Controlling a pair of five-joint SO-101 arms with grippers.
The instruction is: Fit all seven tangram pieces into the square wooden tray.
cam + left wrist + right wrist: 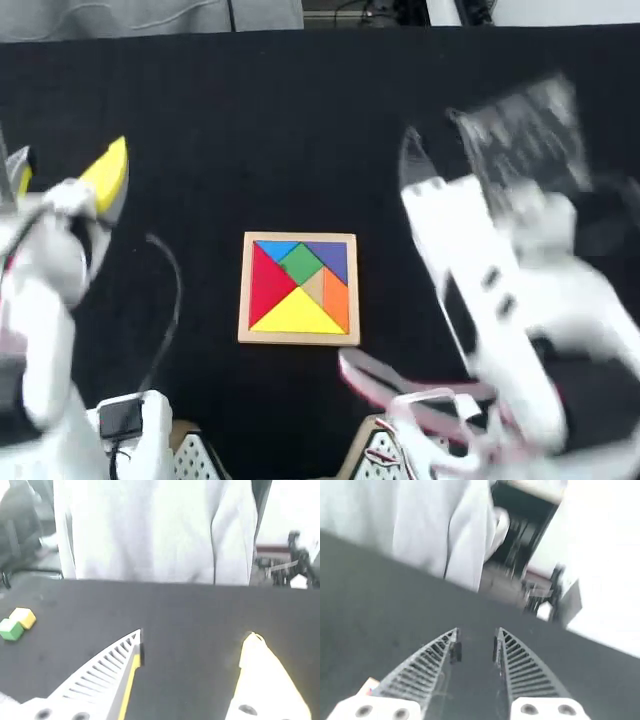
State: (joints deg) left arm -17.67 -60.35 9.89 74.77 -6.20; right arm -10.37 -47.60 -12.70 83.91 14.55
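Between the ribbed white finger [107, 667] and the yellow finger [260, 675] of the left claw [196, 635] lay only bare black table [200, 610]. That claw was wide open and held nothing. It hung over the left side of the table, well apart from the tray.

The right claw [476, 644] had its two ribbed white fingers close together, with a thin gap between the tips. Nothing sat in that gap. From above, the right arm [500, 300] looked blurry, on the right side of the table.

Between the two arms, in the middle of the table, lay the square wooden tray [243, 290]. All seven pieces lay flat inside it and filled the square. The big red triangle [268, 285] sat on the left side. The big yellow triangle [297, 315] ran along the near edge. The blue triangle [277, 249] was in the far left corner, with the green square [301, 263] just beside it. The purple triangle was in the far right corner, the orange slanted piece below it. The small tan triangle [314, 288] sat in the middle.

Far off on the table, a small green block [10, 629] touched a small yellow block [23, 617].
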